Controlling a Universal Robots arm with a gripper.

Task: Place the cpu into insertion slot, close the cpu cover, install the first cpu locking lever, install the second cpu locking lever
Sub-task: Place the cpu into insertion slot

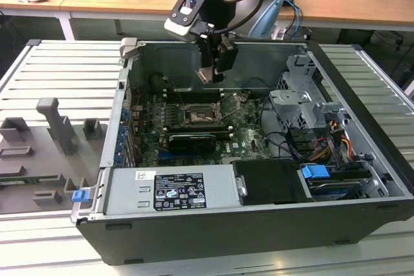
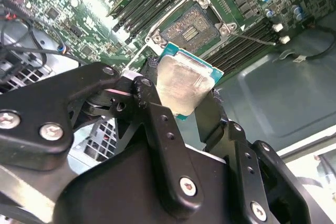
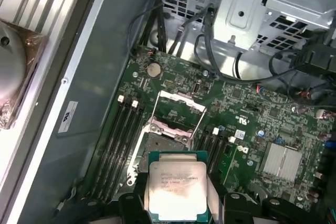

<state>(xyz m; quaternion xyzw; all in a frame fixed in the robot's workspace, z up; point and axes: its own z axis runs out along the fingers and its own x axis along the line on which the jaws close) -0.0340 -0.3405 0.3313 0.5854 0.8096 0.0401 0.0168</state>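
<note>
My gripper (image 1: 210, 72) hangs over the open computer case, shut on the cpu (image 1: 204, 76), a flat square chip with a pale silver top. In both wrist views the cpu (image 2: 184, 83) (image 3: 176, 186) sits between the black fingers (image 2: 152, 103), clear of the board. The insertion slot (image 3: 164, 145) (image 2: 190, 27) (image 1: 197, 116) lies uncovered on the green board just below and ahead of the chip. The cpu cover (image 3: 182, 101), a thin silver frame with a window, stands swung open at the slot's far edge.
Long black memory slots (image 3: 122, 129) flank the socket on both sides. A metal drive cage (image 1: 304, 95) with cables fills the exterior view's right of the case, and a power supply (image 1: 171, 189) the front. Grey fixtures (image 1: 55, 127) stand on the table at the exterior view's left.
</note>
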